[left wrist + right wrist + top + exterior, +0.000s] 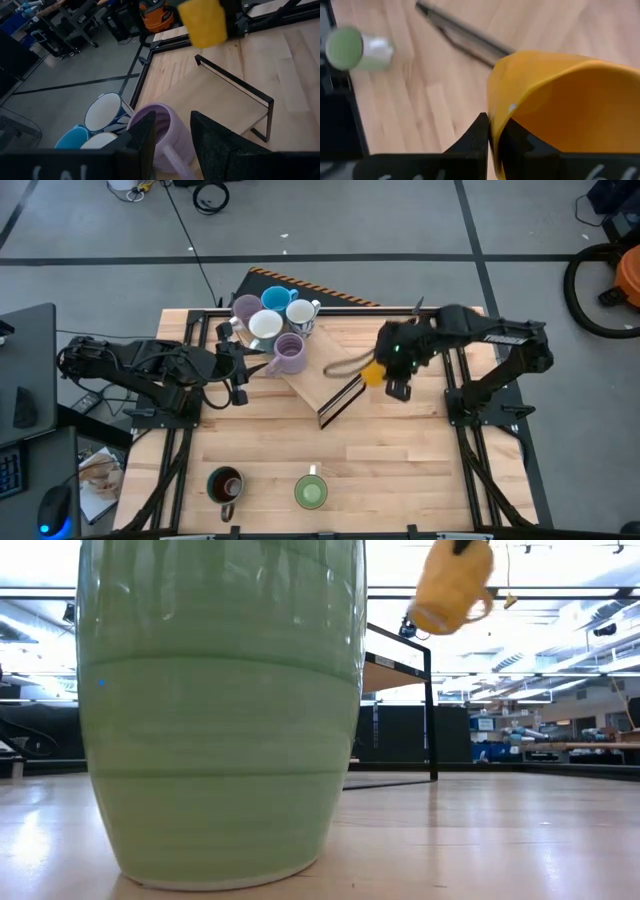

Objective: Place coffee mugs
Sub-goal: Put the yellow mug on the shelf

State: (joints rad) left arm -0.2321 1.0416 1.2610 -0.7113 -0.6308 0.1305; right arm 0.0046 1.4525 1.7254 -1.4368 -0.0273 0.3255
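Note:
My right gripper (393,370) is shut on the orange mug (373,372) and holds it in the air over the wooden rack's right end. The low view shows that mug (455,585) high up and tilted. My left gripper (240,375) is open, just left of a lilac mug (290,355). In the left wrist view this mug (160,132) shows between and beyond the fingers, standing on the rack's board. The other lilac mug (246,308), the blue mug (277,300) and two white mugs (265,327) stand clustered behind it. The dark brown mug (225,485) and the green mug (310,492) stand at the near edge. My right gripper pinches the orange mug's wall at the rim (496,117), one finger inside the mug and one outside. The mug is lifted clear of the table and tilted, its handle (487,602) turned to the side.
A wooden board with a black metal frame (335,395) lies slanted mid-table. The green mug (220,710) fills the low view's left. Bare wood lies between the rack and the near mugs. The table's metal side rails (470,450) run along both sides.

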